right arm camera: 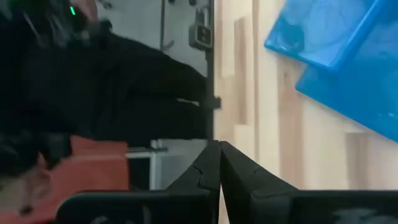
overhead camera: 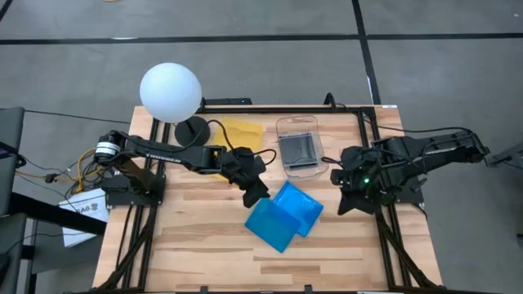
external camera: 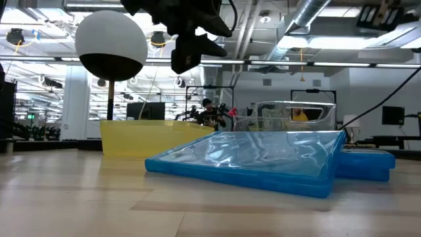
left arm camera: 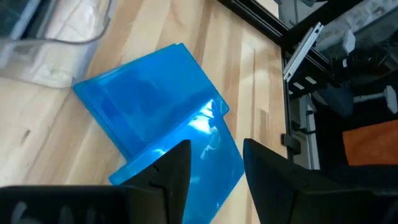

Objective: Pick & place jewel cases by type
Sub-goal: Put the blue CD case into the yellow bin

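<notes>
Two blue jewel cases [overhead camera: 283,214] overlap below open left gripper [overhead camera: 255,194]; clear container [overhead camera: 298,145] holds grey case

My work surface is a pale wooden table [overhead camera: 204,245]. On it lie two blue jewel cases [overhead camera: 283,215], overlapping near the middle, a yellow bin [overhead camera: 242,132], a clear container [overhead camera: 298,146] that seems to hold a grey case, and a lamp's dark base [overhead camera: 192,130].
</notes>
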You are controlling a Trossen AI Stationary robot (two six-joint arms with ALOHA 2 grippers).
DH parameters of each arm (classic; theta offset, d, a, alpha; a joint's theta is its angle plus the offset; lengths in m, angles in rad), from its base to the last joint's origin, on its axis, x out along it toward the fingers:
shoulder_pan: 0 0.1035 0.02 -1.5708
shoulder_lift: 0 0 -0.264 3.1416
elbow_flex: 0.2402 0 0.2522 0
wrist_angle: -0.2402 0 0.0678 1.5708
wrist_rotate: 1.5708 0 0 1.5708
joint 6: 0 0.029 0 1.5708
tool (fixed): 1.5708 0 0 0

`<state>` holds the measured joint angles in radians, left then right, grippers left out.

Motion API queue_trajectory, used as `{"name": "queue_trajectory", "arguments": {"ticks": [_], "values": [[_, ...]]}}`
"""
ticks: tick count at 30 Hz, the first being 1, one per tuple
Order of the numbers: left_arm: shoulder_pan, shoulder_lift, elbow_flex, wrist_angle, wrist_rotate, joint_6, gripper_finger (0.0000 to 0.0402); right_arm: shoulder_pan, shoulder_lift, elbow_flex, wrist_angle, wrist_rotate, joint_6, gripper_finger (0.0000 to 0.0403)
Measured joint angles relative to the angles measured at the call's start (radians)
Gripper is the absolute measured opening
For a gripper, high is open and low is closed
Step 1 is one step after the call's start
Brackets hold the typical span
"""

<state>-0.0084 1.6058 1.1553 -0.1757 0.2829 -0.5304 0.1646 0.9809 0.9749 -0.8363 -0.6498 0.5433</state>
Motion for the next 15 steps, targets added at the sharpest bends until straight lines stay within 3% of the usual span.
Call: {"name": "queue_trajectory", "arguments": {"ticks": [9,15], "values": [[0.031,0.000,0.000,-0.032,0.105,0.010,0.0139,0.013,0.079,0.000,0.225,0.007,0.099,0.0000],[0.000,0.001,0.000,-0.190,0.076,0.060,0.0139,0.031,0.197,0.000,0.219,0.212,0.243,0.0000]]}}
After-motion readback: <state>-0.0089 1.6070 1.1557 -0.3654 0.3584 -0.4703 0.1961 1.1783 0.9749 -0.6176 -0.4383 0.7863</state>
